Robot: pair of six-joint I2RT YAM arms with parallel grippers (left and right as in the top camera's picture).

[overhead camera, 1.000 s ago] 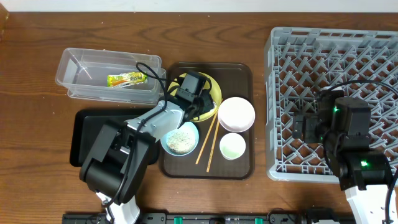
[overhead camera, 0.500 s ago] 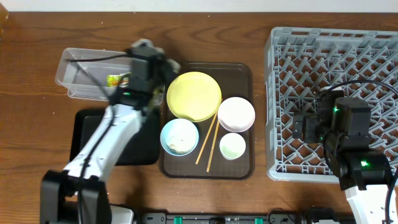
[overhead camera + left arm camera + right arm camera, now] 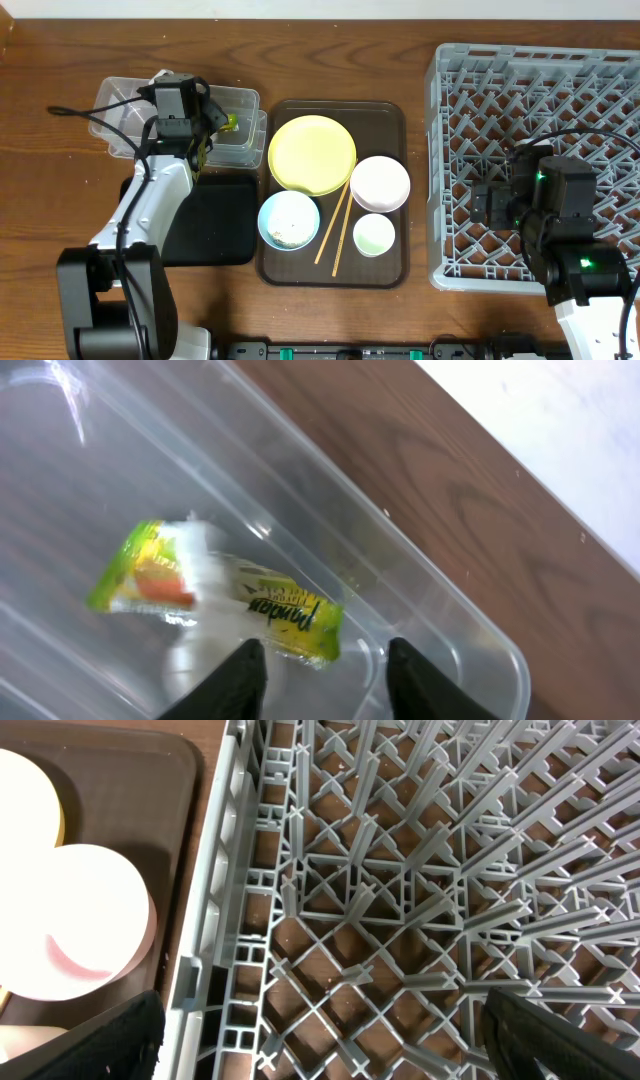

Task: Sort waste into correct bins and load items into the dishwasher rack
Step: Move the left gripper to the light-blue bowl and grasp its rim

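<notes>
My left gripper (image 3: 190, 118) (image 3: 322, 660) is open and empty, low over the clear tub (image 3: 118, 112) (image 3: 440, 610). The yellow-green snack wrapper (image 3: 231, 123) (image 3: 290, 615) lies in the tub just ahead of the fingertips, with a blurred white scrap (image 3: 203, 565) on it. The black tray (image 3: 222, 215) lies in front of the tub. The yellow plate (image 3: 312, 153), white bowl (image 3: 379, 183) (image 3: 80, 935), light blue bowl (image 3: 289, 218) with a little rice, pale cup (image 3: 374, 235) and chopsticks (image 3: 335, 225) sit on the brown serving tray (image 3: 390, 115). My right gripper (image 3: 495, 205) (image 3: 320, 1040) is open over the dishwasher rack (image 3: 540, 90) (image 3: 400, 870).
The brown serving tray (image 3: 150, 780) lies between the black tray and the rack, close against the rack's left wall (image 3: 215, 920). The left arm stretches across the black tray. Bare wooden table (image 3: 50, 220) lies to the left and behind (image 3: 480, 490) the tub.
My left arm has swung left from over the yellow plate to over the clear tub. The blue bowl now holds far less rice. The right arm has not moved.
</notes>
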